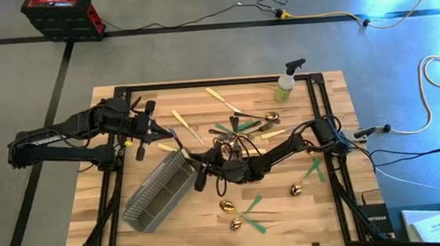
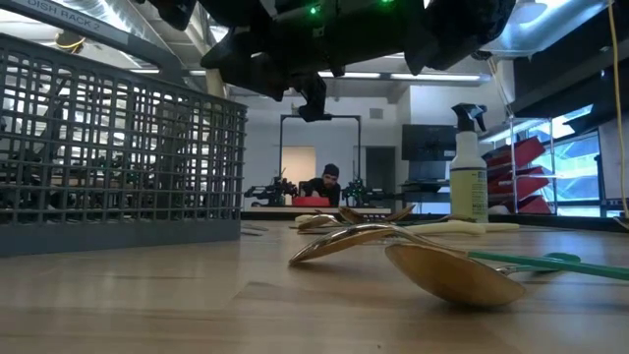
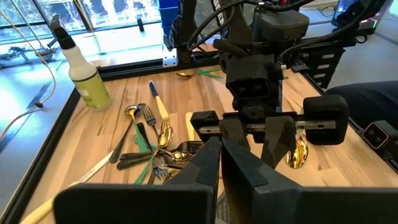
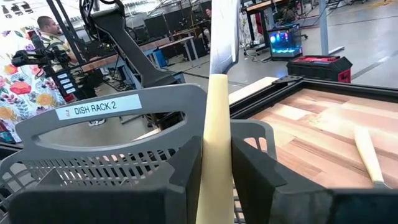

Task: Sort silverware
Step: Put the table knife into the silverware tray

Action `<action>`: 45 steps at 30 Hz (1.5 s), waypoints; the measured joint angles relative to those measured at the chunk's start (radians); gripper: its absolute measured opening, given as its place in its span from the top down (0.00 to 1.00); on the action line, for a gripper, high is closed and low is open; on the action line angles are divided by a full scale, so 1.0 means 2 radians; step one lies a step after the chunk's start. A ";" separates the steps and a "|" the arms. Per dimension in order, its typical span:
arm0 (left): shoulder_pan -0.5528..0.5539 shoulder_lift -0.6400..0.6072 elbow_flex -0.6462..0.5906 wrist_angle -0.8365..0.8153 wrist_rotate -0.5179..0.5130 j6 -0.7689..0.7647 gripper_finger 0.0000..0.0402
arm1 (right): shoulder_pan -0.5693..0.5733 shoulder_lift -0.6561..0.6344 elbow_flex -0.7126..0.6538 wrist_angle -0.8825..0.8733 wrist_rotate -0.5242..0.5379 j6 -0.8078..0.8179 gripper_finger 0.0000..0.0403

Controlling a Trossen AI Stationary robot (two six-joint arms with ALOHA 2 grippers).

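The silverware lies scattered: a heap of gold-headed pieces (image 1: 240, 129) (image 3: 155, 149) mid-table, cream-handled pieces (image 1: 222, 99) toward the far edge, and spoons and green-handled pieces (image 1: 250, 211) (image 2: 442, 270) flat near the near edge. My right gripper (image 1: 202, 174) (image 4: 216, 149) hovers at the grey mesh caddy's (image 1: 158, 191) (image 4: 106, 143) end, shut on a cream-handled knife. My left gripper (image 1: 165, 131) (image 3: 221, 149) is shut on the knife's blade, off the caddy's far side and left of the heap. My right gripper pinches the knife's cream handle (image 4: 217, 118) between its two fingers (image 4: 180, 174). They come roughly level from the table's right and lie across the handle. The knife stands upright, blade end (image 4: 221, 31) up, lifted clear beside the caddy's rim.
A yellow-green spray bottle (image 1: 285, 86) (image 2: 469, 167) stands at the far right corner. The caddy lies slanted at the near left. Black frame rails (image 1: 323, 130) run along the table's edges. A person (image 2: 324, 182) sits in the room behind the table.
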 joint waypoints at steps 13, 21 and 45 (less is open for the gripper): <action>0.000 0.000 -0.013 0.006 0.000 0.000 1.00 | 0.000 0.000 0.000 -0.003 -0.003 0.000 0.83; 0.000 0.000 -0.031 0.016 -0.001 0.000 1.00 | 0.000 0.000 0.000 -0.003 -0.009 0.000 0.83; 0.000 -0.003 -0.031 0.019 -0.003 0.000 1.00 | 0.000 -0.001 0.000 0.007 -0.012 -0.003 0.54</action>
